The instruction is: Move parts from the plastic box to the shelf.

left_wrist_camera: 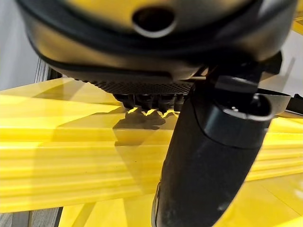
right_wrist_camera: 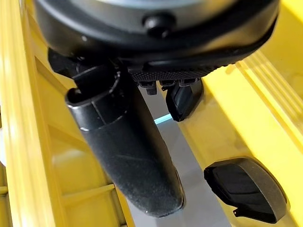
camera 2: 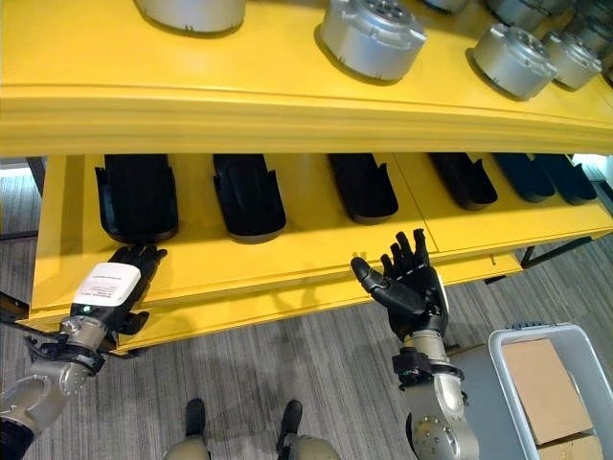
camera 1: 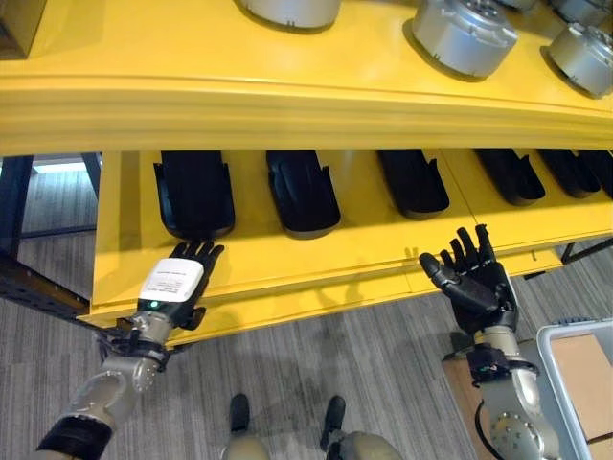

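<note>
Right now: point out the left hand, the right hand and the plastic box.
left hand (camera 1: 180, 283): left eye view, on the back of the hand.
right hand (camera 2: 414, 287): right eye view, on the palm.
plastic box (camera 2: 498, 356): right eye view, on its grey rim, left side.

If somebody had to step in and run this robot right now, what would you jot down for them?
Left hand: open, fingers flat on the front of the yellow shelf's lower level, holding nothing.
Right hand: open, raised before the shelf edge, holding nothing.
Black parts lie in a row on the lower level; silver round parts sit on the upper level.
The plastic box is low on the robot's right, with cardboard inside.
Next: judging by the free hands, reach back to the box.
</note>
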Robot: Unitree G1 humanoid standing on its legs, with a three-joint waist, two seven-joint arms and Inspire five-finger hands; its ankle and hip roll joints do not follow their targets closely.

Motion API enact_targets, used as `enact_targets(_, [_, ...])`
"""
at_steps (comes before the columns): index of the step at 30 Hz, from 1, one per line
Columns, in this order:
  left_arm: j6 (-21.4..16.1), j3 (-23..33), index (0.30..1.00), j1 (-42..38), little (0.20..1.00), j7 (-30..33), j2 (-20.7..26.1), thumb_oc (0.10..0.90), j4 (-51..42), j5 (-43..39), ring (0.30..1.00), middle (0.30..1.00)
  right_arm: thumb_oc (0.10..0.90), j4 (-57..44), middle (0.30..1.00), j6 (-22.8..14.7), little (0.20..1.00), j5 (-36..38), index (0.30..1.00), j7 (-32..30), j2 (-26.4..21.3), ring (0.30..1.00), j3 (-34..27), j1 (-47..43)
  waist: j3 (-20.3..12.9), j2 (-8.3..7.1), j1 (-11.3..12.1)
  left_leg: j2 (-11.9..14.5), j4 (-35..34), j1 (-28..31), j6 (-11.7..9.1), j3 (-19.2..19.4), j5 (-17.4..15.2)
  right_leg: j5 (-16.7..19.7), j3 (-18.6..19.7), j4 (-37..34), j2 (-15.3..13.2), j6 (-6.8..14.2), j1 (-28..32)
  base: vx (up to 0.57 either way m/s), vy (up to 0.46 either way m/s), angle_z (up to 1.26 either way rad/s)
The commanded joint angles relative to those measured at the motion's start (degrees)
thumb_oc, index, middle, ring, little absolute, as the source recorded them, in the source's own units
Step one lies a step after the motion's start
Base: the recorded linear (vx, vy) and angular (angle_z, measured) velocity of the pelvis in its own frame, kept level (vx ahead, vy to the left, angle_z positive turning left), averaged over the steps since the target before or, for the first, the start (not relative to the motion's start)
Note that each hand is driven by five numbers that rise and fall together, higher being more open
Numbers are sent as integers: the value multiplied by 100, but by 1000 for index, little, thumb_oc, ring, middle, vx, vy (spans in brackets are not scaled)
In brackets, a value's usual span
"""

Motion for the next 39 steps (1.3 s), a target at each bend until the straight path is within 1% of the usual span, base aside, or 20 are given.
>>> enact_targets(1, [-66,169,1000,-550,1000,71,343,900,-24,-63,1000,1000,900,-489,1000,-632,1000,-119,1000,175,-286,1000,-329,-564,2,-136,-25,89,27,581,160,14,-743,-203,90,347,-355,363,67,0,0,0])
enact_targets(5, [-344,672,1000,128,1000,-65,311,900,-1070,-237,1000,1000,900,-527,1000,-629,1000,-152,1000,161,-205,1000,-472,-543,-22,-63,79,77,-13,599,175,-32,-743,-173,53,298,-373,374,106,0,0,0])
enact_targets(8, [-593,1103,1000,782,1000,-185,261,900,-1763,-408,1000,1000,900,-537,1000,-616,1000,-174,1000,173,-155,1000,-566,-553,-122,16,143,71,-25,582,185,-68,-746,-160,30,261,-388,376,113,0,0,0])
enact_targets(9, [-690,1289,1000,1086,1000,-294,260,900,-2125,-530,1000,1000,900,-555,1000,-601,1000,-189,1000,169,-164,1000,-580,-532,-182,40,158,66,-28,574,192,-82,-748,-160,14,253,-391,371,123,-9,-13,3])
enact_targets(10, [-850,1598,1000,1593,1000,-511,196,900,-2590,-873,1000,1000,900,-606,1000,-551,1000,-215,1000,211,-184,1000,-627,-471,-261,86,185,56,-34,565,199,-115,-751,-161,-16,239,-392,364,143,-14,-20,4])
enact_targets(13, [-1048,1895,1000,2143,1000,-672,154,900,-3088,-1210,1000,1000,900,-661,1000,-488,1000,-278,1000,267,-230,1000,-682,-406,-383,154,224,38,-46,535,201,-164,-747,-146,-84,201,-405,371,175,-8,-1,1])
enact_targets(15, [-1090,2067,1000,2446,1000,-809,108,900,-3318,-1487,1000,1000,900,-681,1000,-465,1000,-324,1000,280,-267,1000,-664,-402,-462,195,233,17,-46,502,206,-203,-731,-132,-132,160,-413,376,201,-36,-1,16])
enact_targets(18, [-1101,2191,1000,2699,1000,-947,-27,900,-3467,-1912,1000,1000,900,-725,1000,-394,1000,-503,1000,281,-356,1000,-586,-412,-534,239,256,-13,-46,482,217,-253,-717,-116,-166,156,-434,375,222,-34,7,14])
enact_targets(20, [-1094,2152,1000,2728,1000,-1010,-73,900,-3487,-2081,1000,1000,900,-723,1000,-330,1000,-651,1000,299,-426,1000,-486,-449,-571,267,272,-27,-46,490,223,-272,-715,-117,-199,153,-444,376,255,-26,5,5])
enact_targets(24, [-1124,2019,1000,2677,1000,-1109,-193,900,-3502,-2361,1000,1000,900,-648,1000,-191,1000,-1235,1000,313,-672,1000,-240,-587,-648,314,309,-53,-46,502,229,-328,-712,-110,-261,138,-458,378,324,-14,4,8])
enact_targets(25, [-1123,1948,1000,2641,1000,-1138,-249,900,-3489,-2525,1000,1000,900,-535,1000,-122,1000,-1750,1000,223,-817,1000,-118,-658,-667,329,337,-59,-46,510,233,-357,-704,-107,-273,136,-465,379,342,-15,6,5])
enact_targets(26, [-1121,1947,1000,2634,1000,-1141,-255,900,-3486,-2530,1000,1000,900,-529,1000,-123,1000,-1773,1000,207,-818,1000,-107,-670,-664,336,332,-58,-46,510,233,-359,-704,-107,-275,136,-464,379,344,0,0,0])
enact_targets(27, [-1143,1904,1000,2616,1000,-1150,-273,900,-3484,-2595,1000,1000,900,-445,1000,-51,1000,-2379,1000,172,-986,1000,21,-779,-685,345,358,-63,-46,516,236,-374,-701,-105,-281,134,-473,380,356,0,0,0])
enact_targets(30, [-1167,1894,1000,2626,1000,-1109,-310,900,-3503,-2604,1000,1000,900,-375,1000,8,1000,-3487,1000,-7,-1240,1000,188,-924,-691,381,380,-72,-46,527,244,-394,-702,-109,-277,131,-476,380,375,-5,5,3])
enact_targets(32, [-1209,1895,1000,2648,1000,-1039,-329,900,-3556,-2580,1000,1000,900,-239,1000,42,1000,-4398,1000,-112,-1420,1000,377,-1044,-684,404,399,-77,-46,531,248,-411,-701,-115,-284,134,-478,378,388,-4,2,4])
enact_targets(33, [-1222,1901,1000,2659,1000,-996,-319,900,-3580,-2532,1000,1000,900,-211,1000,56,1000,-4721,1000,-133,-1498,1000,437,-1087,-682,406,412,-78,-46,530,248,-418,-699,-116,-289,132,-477,379,394,-2,1,4])
enact_targets(34, [-1222,1906,1000,2666,1000,-989,-328,900,-3581,-2525,1000,1000,900,-200,1000,53,1000,-4753,1000,-149,-1492,1000,456,-1099,-681,409,403,-77,-46,532,248,-419,-700,-116,-290,131,-477,380,397,0,-7,4])
enact_targets(35, [-1259,1899,1000,2688,1000,-869,-339,900,-3610,-2448,1000,1000,900,-174,1000,55,1000,-5241,1000,-195,-1590,1000,592,-1187,-671,410,421,-76,-46,535,250,-430,-695,-118,-304,134,-478,383,400,-1,-6,3])
enact_targets(37, [-1274,1868,1000,2673,1000,-767,-336,900,-3604,-2359,1000,1000,900,-173,1000,64,1000,-5770,1000,-262,-1703,1000,729,-1292,-656,416,426,-80,-46,539,252,-447,-696,-122,-310,137,-479,386,406,0,0,0])
enact_targets(39, [-1293,1853,1000,2669,1000,-714,-331,900,-3624,-2267,1000,1000,900,-130,1000,73,1000,-6455,1000,-297,-1861,1000,884,-1403,-641,427,447,-88,-46,543,255,-463,-699,-130,-324,141,-481,392,414,0,0,0])
